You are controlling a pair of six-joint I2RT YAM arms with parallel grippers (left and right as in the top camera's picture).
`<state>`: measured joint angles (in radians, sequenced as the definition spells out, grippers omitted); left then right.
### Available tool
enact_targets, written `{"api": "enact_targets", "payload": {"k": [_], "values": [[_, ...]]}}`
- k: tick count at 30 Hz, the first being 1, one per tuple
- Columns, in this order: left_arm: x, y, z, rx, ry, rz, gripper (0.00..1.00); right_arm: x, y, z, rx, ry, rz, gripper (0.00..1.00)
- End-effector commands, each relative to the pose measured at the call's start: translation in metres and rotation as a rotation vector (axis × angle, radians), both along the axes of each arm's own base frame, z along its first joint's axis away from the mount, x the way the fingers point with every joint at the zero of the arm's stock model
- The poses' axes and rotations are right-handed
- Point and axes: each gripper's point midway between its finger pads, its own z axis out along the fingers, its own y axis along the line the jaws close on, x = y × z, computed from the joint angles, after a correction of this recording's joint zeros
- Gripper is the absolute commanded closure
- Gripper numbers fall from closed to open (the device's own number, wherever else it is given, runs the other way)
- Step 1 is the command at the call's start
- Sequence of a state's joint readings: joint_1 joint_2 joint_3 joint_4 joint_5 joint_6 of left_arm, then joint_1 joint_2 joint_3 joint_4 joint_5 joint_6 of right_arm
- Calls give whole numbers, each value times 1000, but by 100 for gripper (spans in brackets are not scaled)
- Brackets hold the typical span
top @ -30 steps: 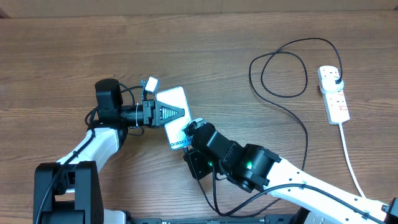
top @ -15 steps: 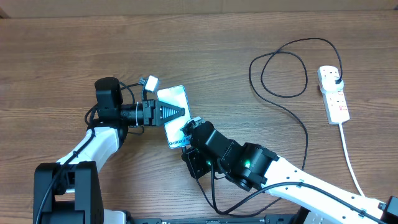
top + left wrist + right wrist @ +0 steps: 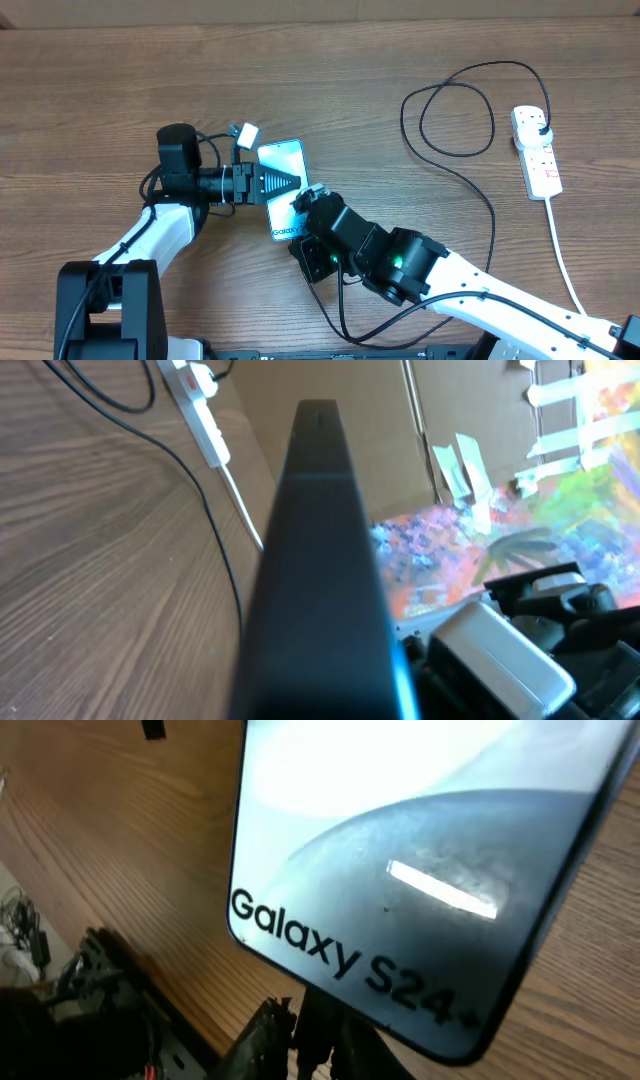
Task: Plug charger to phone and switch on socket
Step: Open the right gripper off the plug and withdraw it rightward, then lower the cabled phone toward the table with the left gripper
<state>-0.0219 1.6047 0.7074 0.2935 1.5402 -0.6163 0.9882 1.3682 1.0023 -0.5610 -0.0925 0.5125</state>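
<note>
The phone (image 3: 284, 158) is held in the air at the table's middle left, its teal "Galaxy S24" screen filling the right wrist view (image 3: 400, 860). My left gripper (image 3: 282, 181) is shut on the phone, whose dark edge (image 3: 320, 560) blocks the left wrist view. My right gripper (image 3: 303, 204) is at the phone's lower end, opening around the charger's black connector tip (image 3: 318, 1025), which meets the phone's bottom edge. The charger cable (image 3: 492, 210) loops right to its white plug (image 3: 541, 130) in the white socket strip (image 3: 540, 165).
The socket's white cord (image 3: 562, 250) runs to the front right edge. My right arm (image 3: 400, 265) lies across the front middle. A cardboard wall (image 3: 320, 10) lines the table's far edge. The strip also shows in the left wrist view (image 3: 195, 400).
The left gripper has shifted the phone slightly right. The right gripper has moved a little left, close against the phone's lower end.
</note>
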Motion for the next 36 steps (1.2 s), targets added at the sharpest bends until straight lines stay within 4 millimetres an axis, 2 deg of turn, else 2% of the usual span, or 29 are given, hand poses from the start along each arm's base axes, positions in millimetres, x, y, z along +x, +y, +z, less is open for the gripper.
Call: {"api": "enact_targets", "payload": {"k": [1,5,10,11,17,18,22,27,32,36], "values": [[-10,-10,-8,9,-44,-26,96,28,17,65,138,-141,-40,79],[-2,-10,-14,46,-22,22,96,25,12,65,129,-136,-40,66],[5,-9,-19,73,79,71,96,20,2,78,135,-153,-45,37],[6,-9,-19,74,86,73,96,21,-2,81,132,-165,-58,30],[6,-9,-20,74,116,76,96,28,-42,98,69,-261,-177,8],[6,-9,-20,75,133,79,96,28,-50,101,56,-276,-197,2],[9,-9,-20,73,290,100,96,28,-87,109,-13,-334,-280,0],[27,-13,-9,65,318,171,96,22,-120,129,31,-353,-409,0],[45,-32,37,11,187,176,96,14,-140,151,104,-385,-453,0],[59,-45,74,0,64,158,96,8,-152,159,124,-400,-466,0]]}}
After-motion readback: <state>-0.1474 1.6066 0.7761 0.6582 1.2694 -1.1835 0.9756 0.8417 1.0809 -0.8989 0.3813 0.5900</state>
